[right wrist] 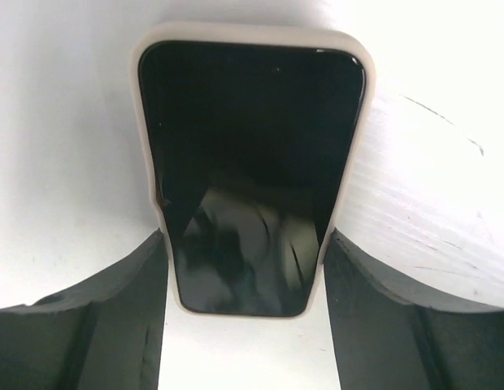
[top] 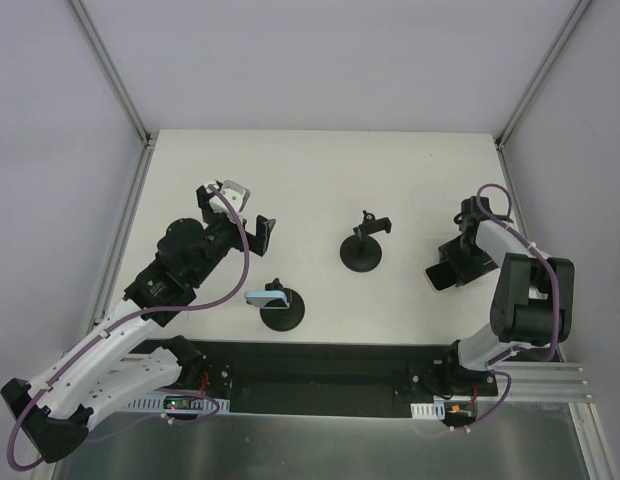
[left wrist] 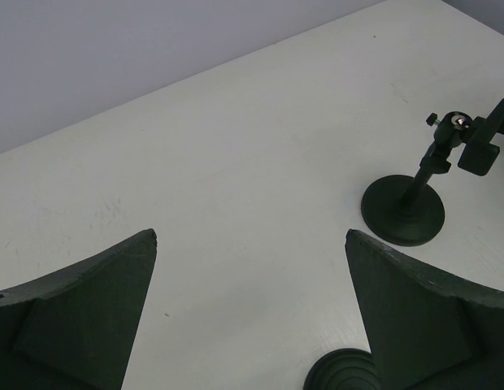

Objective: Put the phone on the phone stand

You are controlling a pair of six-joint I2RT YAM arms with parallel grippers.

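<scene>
The left pincer (left wrist: 250, 236) gapes wide, the right pincer (right wrist: 244, 240) clamps the phone (right wrist: 248, 122)

White table (top: 320, 175); pale grey walls (top: 320, 60)

Both white-and-black arms (top: 100, 358) carry purple cables (top: 12, 440) and dark jaws

No lettering, label, brand or number is legible anywhere; the phone (right wrist: 248, 179) screen shows only dark glass
</scene>
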